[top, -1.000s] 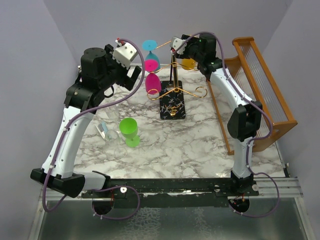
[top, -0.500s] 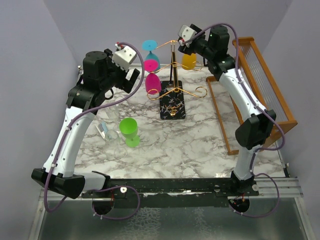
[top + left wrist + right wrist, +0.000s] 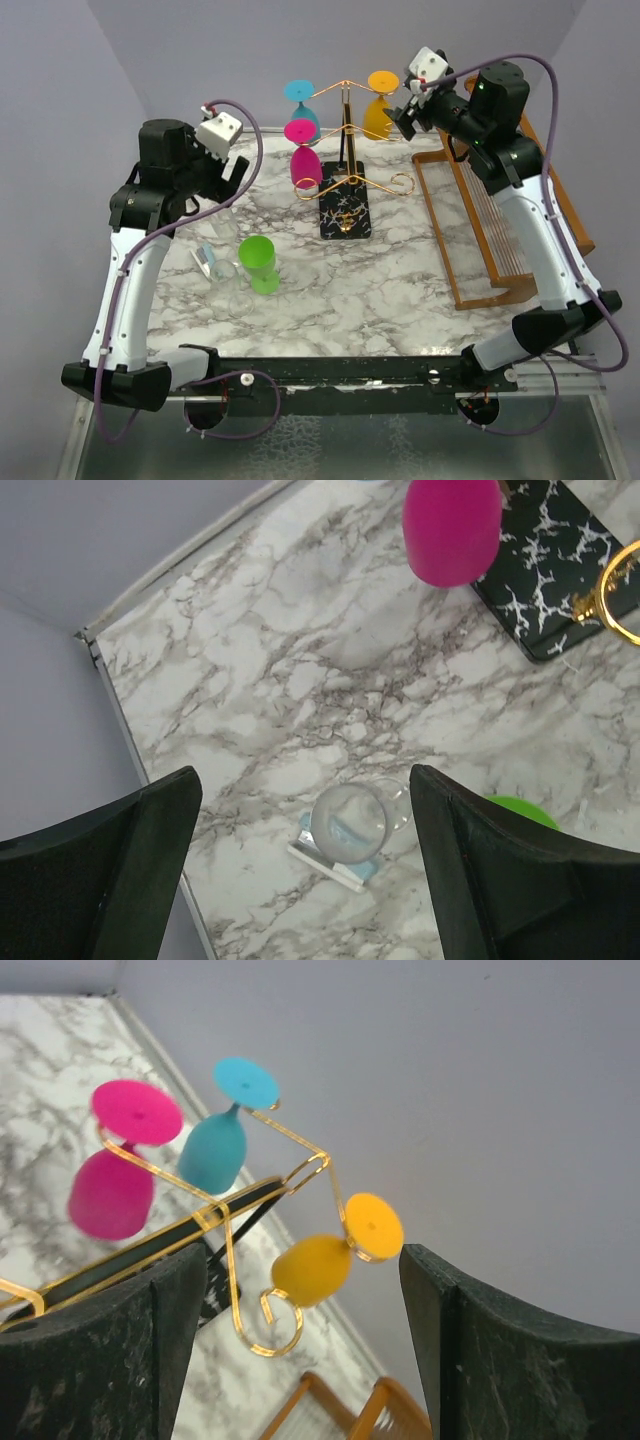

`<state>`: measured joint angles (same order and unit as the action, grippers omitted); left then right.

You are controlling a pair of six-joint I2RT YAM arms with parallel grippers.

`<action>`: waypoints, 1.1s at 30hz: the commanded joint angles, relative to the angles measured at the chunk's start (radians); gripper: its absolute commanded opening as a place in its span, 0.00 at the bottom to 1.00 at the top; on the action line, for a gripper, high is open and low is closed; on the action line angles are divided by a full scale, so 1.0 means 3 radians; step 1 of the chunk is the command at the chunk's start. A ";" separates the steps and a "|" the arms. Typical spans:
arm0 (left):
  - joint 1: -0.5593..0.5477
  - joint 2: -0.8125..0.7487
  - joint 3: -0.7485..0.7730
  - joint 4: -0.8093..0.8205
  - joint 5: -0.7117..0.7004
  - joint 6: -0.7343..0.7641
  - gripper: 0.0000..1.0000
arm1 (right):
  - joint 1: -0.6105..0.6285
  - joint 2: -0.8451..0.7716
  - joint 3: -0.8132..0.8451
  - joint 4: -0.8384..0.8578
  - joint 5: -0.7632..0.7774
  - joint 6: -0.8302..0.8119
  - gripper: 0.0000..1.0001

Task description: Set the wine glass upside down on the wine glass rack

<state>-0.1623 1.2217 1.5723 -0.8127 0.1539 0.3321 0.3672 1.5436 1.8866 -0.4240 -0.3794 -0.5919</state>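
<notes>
At the rack's upper right arm: the yellow wine glass (image 3: 378, 118) hangs upside down, foot caught in the wire, bowl below. I judge this placement done.
Wine glass rack (image 3: 344, 212): gold wire on a black speckled base. It also carries a cyan glass (image 3: 297, 90) at its upper left and a pink glass (image 3: 305, 165) just below that, both inverted.
Right gripper (image 3: 410, 115): just right of the rack, beside the yellow wine glass but apart from it. Its jaws are spread and hold nothing.
Left gripper (image 3: 302, 780): left of the rack, above the table. Its jaws are spread wide and are empty.
Left-front of the rack: a green glass (image 3: 258, 262) and a clear glass (image 3: 348, 818) sit on the marble table (image 3: 400, 290). I cannot tell for certain how the clear one is posed.
Handling: I rate these glasses light, rigid and brittle, with a thin stem that could snap under side load. The surface looks smooth and likely to slip between hard pads.
Hold point: I would grip the stem near the bowl, gently, leaving the foot free to slide between the wires.
Markings: I can read no brand, label or writing on the glasses, the rack or the arms.
</notes>
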 commanded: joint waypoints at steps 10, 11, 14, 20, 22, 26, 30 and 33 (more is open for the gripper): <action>-0.0292 0.0107 -0.0174 -0.0983 0.0831 0.1435 0.82 | 0.0014 -0.0956 -0.1012 -0.0829 -0.0807 -0.0035 0.79; -0.0337 0.0143 -0.0189 -0.1021 0.0807 0.1524 0.81 | 0.0011 -0.0993 -0.1069 -0.0853 -0.0829 -0.0063 0.79; -0.0424 0.0263 -0.0240 -0.1098 0.0780 0.1784 0.81 | -0.0020 -0.1078 -0.1194 -0.0891 -0.0933 -0.0115 0.79; -0.0466 0.0470 -0.0381 -0.1303 0.0924 0.2378 0.77 | -0.0163 -0.1186 -0.1371 -0.0837 -0.1067 -0.0095 0.79; -0.0469 0.0520 -0.0431 -0.1319 0.0946 0.2554 0.74 | -0.0200 -0.1213 -0.1394 -0.0826 -0.1094 -0.0084 0.79; -0.0467 0.0614 -0.0484 -0.1355 0.0972 0.2814 0.69 | -0.0287 -0.1244 -0.1423 -0.0817 -0.1166 -0.0059 0.79; -0.0470 0.0720 -0.0515 -0.1363 0.0985 0.2976 0.65 | -0.0362 -0.1260 -0.1443 -0.0792 -0.1240 -0.0010 0.79; -0.0471 0.0818 -0.0521 -0.1366 0.0986 0.3069 0.63 | -0.0401 -0.1281 -0.1487 -0.0759 -0.1303 0.0018 0.79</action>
<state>-0.2970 1.4345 1.4216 -1.1988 0.4007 1.1595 0.2638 1.1831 1.4624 -0.6727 -0.7124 -0.6094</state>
